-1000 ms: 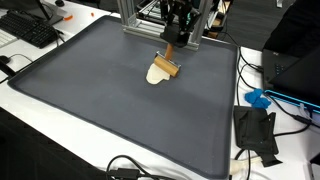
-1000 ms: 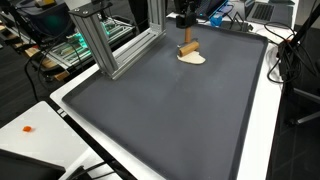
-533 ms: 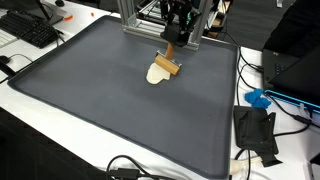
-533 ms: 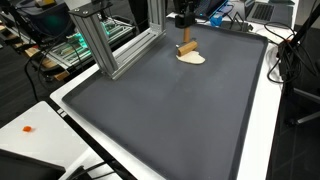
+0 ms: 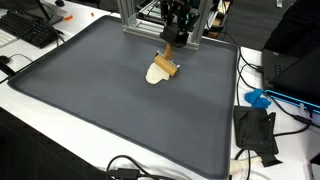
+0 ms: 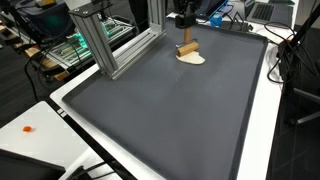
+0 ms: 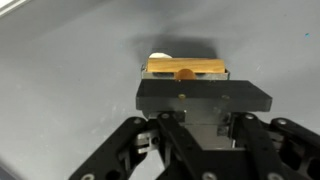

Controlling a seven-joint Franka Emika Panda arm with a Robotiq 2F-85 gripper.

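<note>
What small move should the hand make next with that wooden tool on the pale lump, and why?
Probably a short, slow drag of the wooden tool across the pale lump. The hand is shut on the tool's handle, and the tool's head sits at the lump's edge on the grey mat, so most of the lump lies to one side of it.

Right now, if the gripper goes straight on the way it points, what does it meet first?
The gripper points down, shut on a wooden tool. Straight below lies the cream-coloured lump on the grey mat, probably met first; whether the tool touches it is unclear.
</note>
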